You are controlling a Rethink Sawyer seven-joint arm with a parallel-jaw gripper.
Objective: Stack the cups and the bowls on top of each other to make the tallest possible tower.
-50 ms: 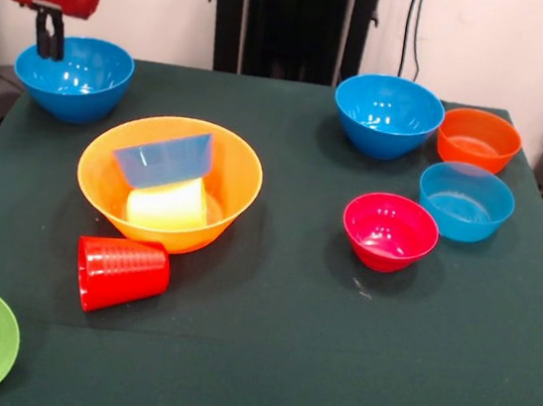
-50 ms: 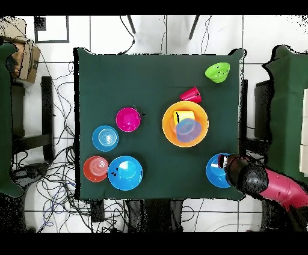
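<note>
At the desk's (image 1: 261, 362) far left corner the hand (image 1: 48, 45) hangs over the rim of a deep blue bowl (image 1: 73, 77), fingers nearly together; I cannot tell whether it grips the rim. Just right, the big yellow-orange bowl (image 1: 169, 182) holds only a yellow cup (image 1: 167, 205) and a tipped pale blue bowl (image 1: 163, 159). The red cup (image 1: 120, 273) lies beside it; five other bowls stand unstacked, so most remains.
</note>
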